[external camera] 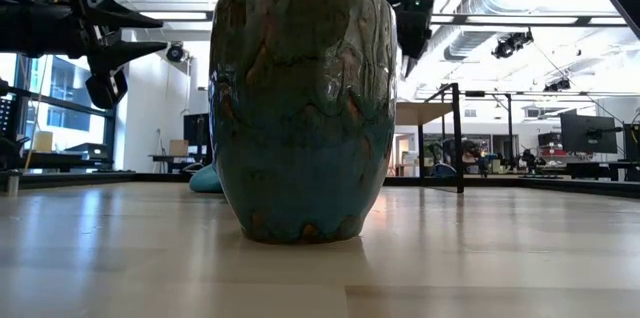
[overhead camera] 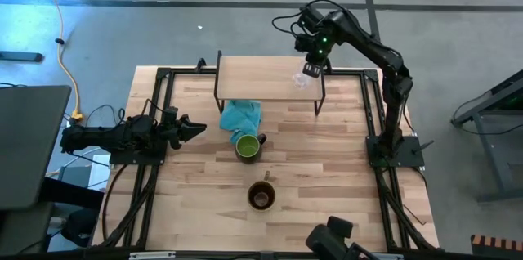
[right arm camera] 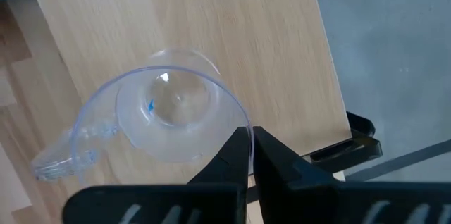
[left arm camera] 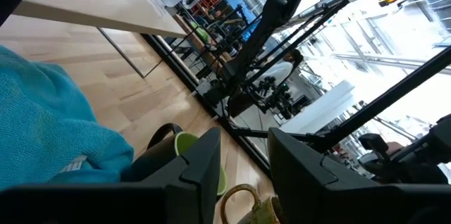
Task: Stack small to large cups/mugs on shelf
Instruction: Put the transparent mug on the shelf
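The small clear glass cup [right arm camera: 165, 108] stands on its base on the right part of the light-wood shelf [overhead camera: 261, 76], mouth up. My right gripper [right arm camera: 250, 136] is shut above the cup's far right rim, pointing steeply down. The mug that is green within [overhead camera: 248, 145] stands on the table in front of the shelf. The brown mug [overhead camera: 261, 195] stands nearer the front edge and fills the low view [external camera: 305, 108]. My left gripper [overhead camera: 196, 129] waits at the table's left edge, level and open, with nothing between its fingers. My right gripper's shut fingertips [right arm camera: 239, 146] stand over the glass cup's rim [right arm camera: 232, 108] from above. Whether they touch the rim I cannot tell. The cup stays upright on the shelf.
A teal cloth [overhead camera: 241, 115] lies on the table by the shelf's near edge, behind the green mug. Black frame rails [overhead camera: 159, 105] run along the table's left and right sides. Bare wood lies at the table's front right [overhead camera: 335, 170].
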Motion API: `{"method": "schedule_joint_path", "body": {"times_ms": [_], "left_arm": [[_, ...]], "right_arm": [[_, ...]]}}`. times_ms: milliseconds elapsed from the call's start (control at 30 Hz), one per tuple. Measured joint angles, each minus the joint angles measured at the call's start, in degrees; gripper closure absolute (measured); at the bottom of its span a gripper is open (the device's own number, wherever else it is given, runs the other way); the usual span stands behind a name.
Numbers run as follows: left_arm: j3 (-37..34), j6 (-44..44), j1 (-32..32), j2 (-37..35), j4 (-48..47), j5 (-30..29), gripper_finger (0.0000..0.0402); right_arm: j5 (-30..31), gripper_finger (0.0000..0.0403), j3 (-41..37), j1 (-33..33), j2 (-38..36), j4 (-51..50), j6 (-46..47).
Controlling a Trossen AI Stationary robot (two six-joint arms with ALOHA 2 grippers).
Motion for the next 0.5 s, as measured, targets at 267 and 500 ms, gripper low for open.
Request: {"method": "schedule_joint_path", "body": {"times_ms": [267, 500], "left_arm": [[0.0, 0.0, 0.0, 0.0, 0.0, 0.0, 0.0295], [0.0, 0.0, 0.0, 0.0, 0.0, 0.0, 0.0295]], "right_arm": [[2.0, 0.0403, 0.0, 0.0, 0.0, 0.1, 0.0], [2.1, 0.0403, 0.0, 0.0, 0.0, 0.9, 0.0]]}}
